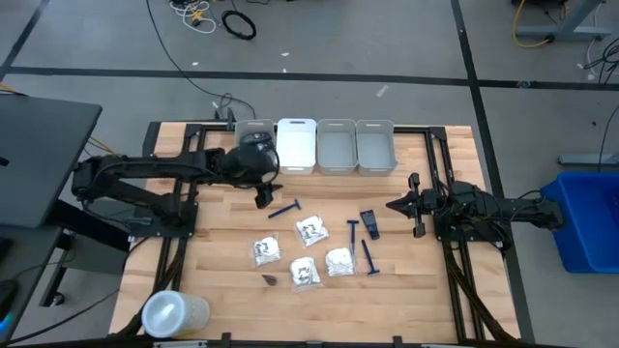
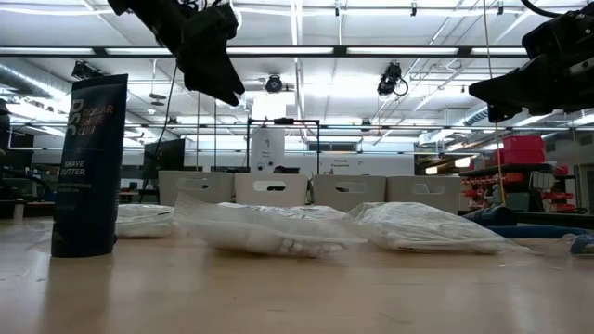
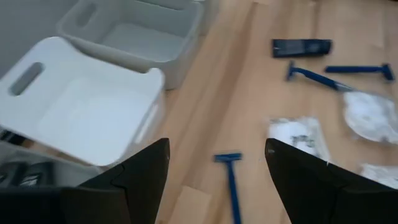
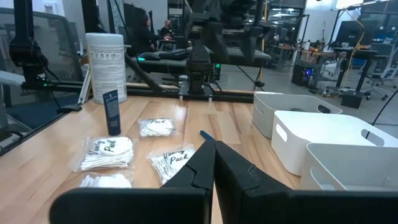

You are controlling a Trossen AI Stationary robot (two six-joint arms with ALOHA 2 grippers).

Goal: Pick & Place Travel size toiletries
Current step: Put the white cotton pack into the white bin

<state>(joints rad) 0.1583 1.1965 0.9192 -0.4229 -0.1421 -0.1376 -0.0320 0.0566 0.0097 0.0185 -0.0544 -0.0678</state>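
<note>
Crinkly white packets [image 1: 309, 230], thin blue razors [image 1: 284, 209], smooth rectangular bins [image 1: 336, 146]

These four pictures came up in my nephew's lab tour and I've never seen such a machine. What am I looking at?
It is a robot with two dark arms at a wooden table. One camera looks down from above, one sits at table height, and one rides on each wrist. The left end effector hangs open above a blue razor, holding nothing. The right end effector waits shut at the table's right side. White packets, more razors and a dark tube lie on the wood. A row of bins stands at the back.
</note>
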